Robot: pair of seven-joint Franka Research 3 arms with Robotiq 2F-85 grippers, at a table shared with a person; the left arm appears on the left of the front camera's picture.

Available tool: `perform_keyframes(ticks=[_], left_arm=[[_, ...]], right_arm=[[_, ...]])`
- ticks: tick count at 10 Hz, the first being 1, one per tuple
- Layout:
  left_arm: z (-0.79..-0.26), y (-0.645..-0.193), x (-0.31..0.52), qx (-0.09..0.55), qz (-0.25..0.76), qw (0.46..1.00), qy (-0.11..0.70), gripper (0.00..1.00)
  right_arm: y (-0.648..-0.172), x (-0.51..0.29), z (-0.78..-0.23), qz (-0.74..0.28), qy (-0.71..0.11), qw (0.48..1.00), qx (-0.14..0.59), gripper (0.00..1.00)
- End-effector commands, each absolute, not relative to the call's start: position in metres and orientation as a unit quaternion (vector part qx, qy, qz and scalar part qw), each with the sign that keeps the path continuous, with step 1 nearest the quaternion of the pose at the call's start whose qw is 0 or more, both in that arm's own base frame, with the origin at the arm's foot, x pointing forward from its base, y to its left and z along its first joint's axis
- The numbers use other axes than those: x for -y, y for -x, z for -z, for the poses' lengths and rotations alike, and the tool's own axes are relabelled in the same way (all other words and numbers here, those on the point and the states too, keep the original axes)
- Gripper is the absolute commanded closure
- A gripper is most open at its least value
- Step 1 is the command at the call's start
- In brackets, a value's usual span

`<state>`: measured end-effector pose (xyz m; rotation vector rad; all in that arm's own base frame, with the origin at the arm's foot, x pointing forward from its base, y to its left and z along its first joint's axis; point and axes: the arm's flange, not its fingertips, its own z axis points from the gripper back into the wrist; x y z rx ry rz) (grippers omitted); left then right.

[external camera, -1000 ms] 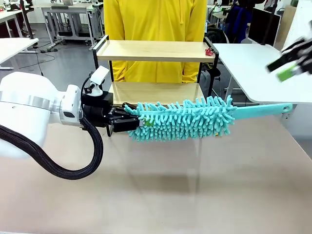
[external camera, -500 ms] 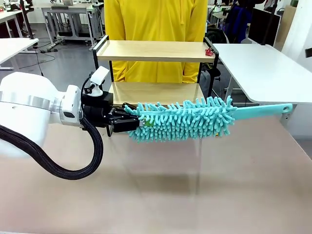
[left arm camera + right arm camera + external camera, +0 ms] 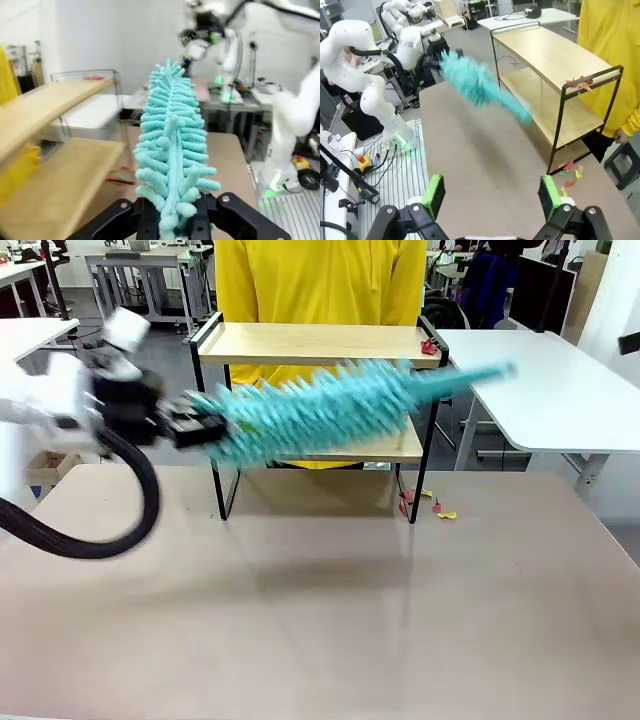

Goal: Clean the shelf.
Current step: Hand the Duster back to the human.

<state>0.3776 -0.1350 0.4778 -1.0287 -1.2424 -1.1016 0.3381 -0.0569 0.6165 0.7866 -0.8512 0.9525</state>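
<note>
1. Two pincers logged. My left gripper (image 3: 205, 428) is clamped tight on the head end of a teal duster (image 3: 320, 410); in the left wrist view its fingers (image 3: 192, 225) pinch the fluffy strands at the base of the duster (image 3: 172, 145).
2. Duster is off the table (image 3: 320, 610), tilted, its handle (image 3: 470, 377) pointing up and toward my right. In the front view it is motion-blurred, as is my left arm.
3. The duster's head lies across the front of the shelf (image 3: 310, 344), between the top board and the lower board (image 3: 380, 448); contact with either board cannot be told.
4. My right gripper (image 3: 492, 197) has its jaws spread wide, holding nothing, green pads (image 3: 434, 195) facing each other above the table's near part.
5. Shelf stands at the far edge of the table, just in front of a person in yellow (image 3: 320, 280).
6. Scraps: a small red bit (image 3: 428, 346) at the right end of the top board; red and yellow bits (image 3: 425, 505) on the table beside the shelf's right front leg.
</note>
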Motion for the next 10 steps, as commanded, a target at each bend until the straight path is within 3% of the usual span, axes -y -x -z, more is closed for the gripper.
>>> perform_keyframes(ticks=[1,6,10], left_arm=[[-0.528,-0.351,0.073,0.567,0.419,0.584,0.403,0.83],[-0.578,-0.335,-0.053,0.628,0.247,0.682,0.284,0.83],[-0.532,-0.346,-0.092,0.618,0.111,0.752,0.202,0.83]], right_arm=[[-0.339,0.06,-0.617,-0.438,-0.357,0.725,0.394,0.0],[-0.339,0.06,-0.617,-0.438,-0.357,0.725,0.394,0.0],[-0.339,0.06,-0.617,-0.438,-0.357,0.725,0.394,0.0]])
